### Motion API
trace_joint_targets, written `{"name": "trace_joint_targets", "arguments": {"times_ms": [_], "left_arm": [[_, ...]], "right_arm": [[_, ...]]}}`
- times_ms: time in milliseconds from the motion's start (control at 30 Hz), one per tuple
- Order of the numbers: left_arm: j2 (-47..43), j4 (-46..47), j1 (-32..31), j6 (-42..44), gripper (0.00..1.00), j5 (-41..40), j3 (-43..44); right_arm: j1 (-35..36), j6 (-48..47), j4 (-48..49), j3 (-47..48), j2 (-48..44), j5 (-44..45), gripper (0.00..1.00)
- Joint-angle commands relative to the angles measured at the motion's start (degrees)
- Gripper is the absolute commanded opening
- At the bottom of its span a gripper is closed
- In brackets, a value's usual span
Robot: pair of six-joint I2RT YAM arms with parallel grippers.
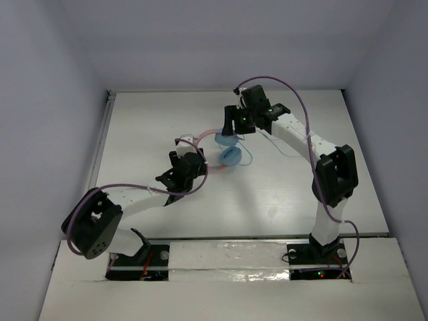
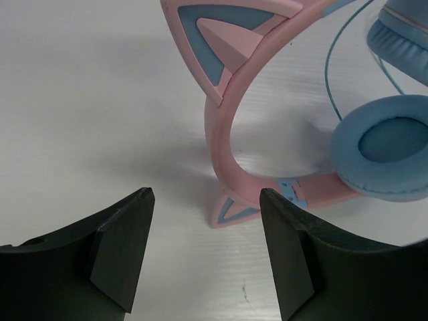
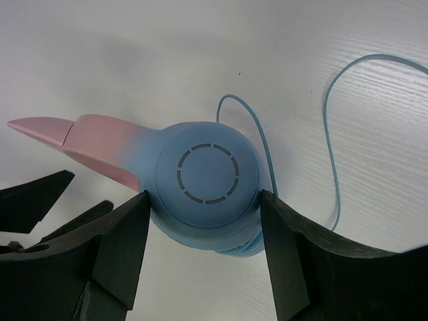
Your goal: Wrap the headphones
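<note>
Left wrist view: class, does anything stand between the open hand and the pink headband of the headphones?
Nothing visible does. The left hand is open, and only bare white table lies between its fingers and the pink headband just ahead.

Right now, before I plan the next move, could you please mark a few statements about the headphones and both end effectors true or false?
1. The left end effector is shut on the pink headband. False: it is open, gripping nothing.
2. A light-blue ear cup sits between the fingers of the right end effector. True.
3. The cable is wound round the headband. False: it lies in loose loops.
4. The headband bears cat ears. True.
</note>
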Motion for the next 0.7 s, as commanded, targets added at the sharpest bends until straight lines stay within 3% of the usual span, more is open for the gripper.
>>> {"name": "trace_joint_targets", "arguments": {"times_ms": [0, 367, 600, 667], "left_arm": [[2.60, 6.88, -0.15, 3.05, 0.61, -4.74, 2.72], [11.66, 20.32, 2.75, 7.62, 0.56, -1.23, 5.53], [16.85, 18.41, 3.89, 6.40, 0.44, -0.26, 7.82], [15.89, 18.40, 4.42, 5.52, 0.46, 0.88, 6.68]], "right_arm": [[-0.47, -0.09, 3.20, -0.38, -0.32, -3.71, 0.23], [-0.99, -1.15, 3.46, -1.87, -1.11, -6.34, 0.23], [-1.52, -1.15, 3.73, -1.96, -0.93, -6.79, 0.23], [-1.52, -1.15, 4.43, -2.40, -1.37, -6.17, 0.23]]}}
